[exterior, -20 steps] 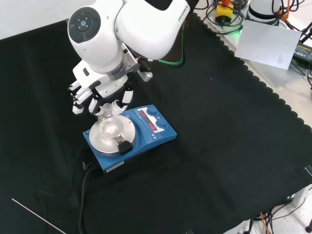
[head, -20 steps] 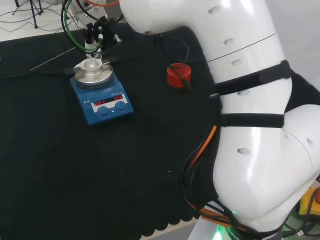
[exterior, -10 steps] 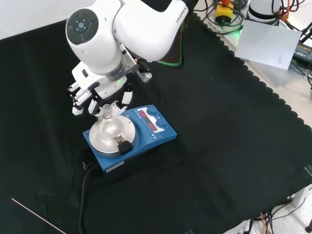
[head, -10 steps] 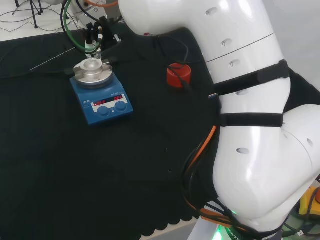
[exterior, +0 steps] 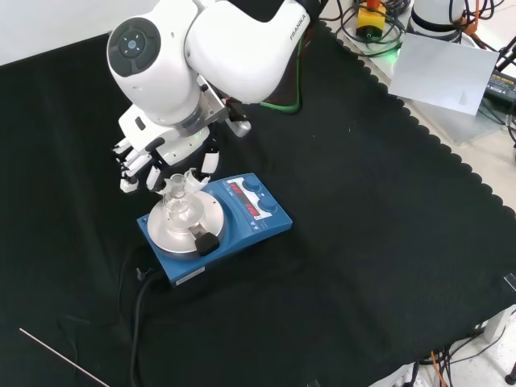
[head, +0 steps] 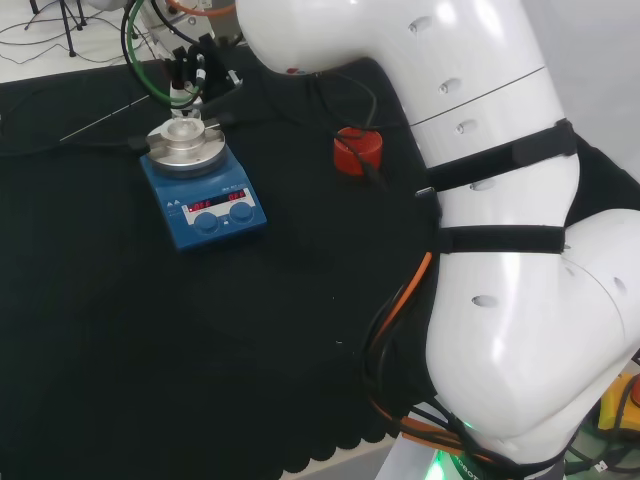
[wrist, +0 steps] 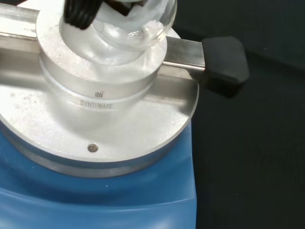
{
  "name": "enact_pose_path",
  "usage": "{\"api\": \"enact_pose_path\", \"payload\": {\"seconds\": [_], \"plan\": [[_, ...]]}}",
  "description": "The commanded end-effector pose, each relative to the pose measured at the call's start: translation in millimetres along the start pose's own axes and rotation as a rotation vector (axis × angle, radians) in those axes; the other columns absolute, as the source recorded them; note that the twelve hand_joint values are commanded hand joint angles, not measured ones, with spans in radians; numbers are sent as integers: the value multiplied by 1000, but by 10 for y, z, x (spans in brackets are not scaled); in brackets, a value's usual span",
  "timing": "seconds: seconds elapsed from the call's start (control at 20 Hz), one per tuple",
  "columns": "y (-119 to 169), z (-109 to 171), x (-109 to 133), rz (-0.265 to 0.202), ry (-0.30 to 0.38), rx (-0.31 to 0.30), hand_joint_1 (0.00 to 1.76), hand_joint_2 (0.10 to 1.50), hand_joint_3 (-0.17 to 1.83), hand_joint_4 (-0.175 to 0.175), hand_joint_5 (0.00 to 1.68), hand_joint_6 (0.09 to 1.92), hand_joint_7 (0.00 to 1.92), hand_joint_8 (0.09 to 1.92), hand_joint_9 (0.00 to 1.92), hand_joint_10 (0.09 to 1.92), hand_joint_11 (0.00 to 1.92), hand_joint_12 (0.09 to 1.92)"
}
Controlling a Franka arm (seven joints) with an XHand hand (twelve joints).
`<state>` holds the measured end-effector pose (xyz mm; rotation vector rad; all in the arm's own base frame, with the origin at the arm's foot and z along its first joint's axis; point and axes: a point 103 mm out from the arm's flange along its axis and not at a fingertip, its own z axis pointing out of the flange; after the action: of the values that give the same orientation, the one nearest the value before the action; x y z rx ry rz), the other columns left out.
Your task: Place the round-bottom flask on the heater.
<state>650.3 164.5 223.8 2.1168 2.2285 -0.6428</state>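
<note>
The clear glass round-bottom flask (exterior: 178, 206) sits in the silver metal well of the blue hotplate heater (exterior: 234, 224) on the black-clothed counter (exterior: 379, 201). The black and white hand (exterior: 149, 158) hovers just behind its neck, fingers mostly closed around it. Thin glass like this is probably light, slick and fragile; the neck is the safest hold.

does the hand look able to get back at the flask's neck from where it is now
Probably yes. The hand sits right beside the round-bottom flask, which stands upright in the metal block on the heater. Nothing lies between them, and the neck points up, clear of the block. Whether the fingers touch the neck is unclear.
</note>
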Motion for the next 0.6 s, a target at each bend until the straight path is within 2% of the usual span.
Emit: {"api": "enact_pose_path", "payload": {"seconds": [0.05,0.2,0.45,0.6], "plan": [[7,28,38,-7,8,4,1051,750,761,130,992,1198,209,630,332,667,17,1403],[9,41,67,-5,-9,6,1051,750,761,130,992,1198,209,630,332,667,17,1403],[-44,30,393,-7,-42,10,1051,750,761,130,992,1197,210,630,332,667,17,1403],[-49,39,421,-6,-39,14,1051,750,761,131,993,1197,210,630,332,667,17,1403]]}}
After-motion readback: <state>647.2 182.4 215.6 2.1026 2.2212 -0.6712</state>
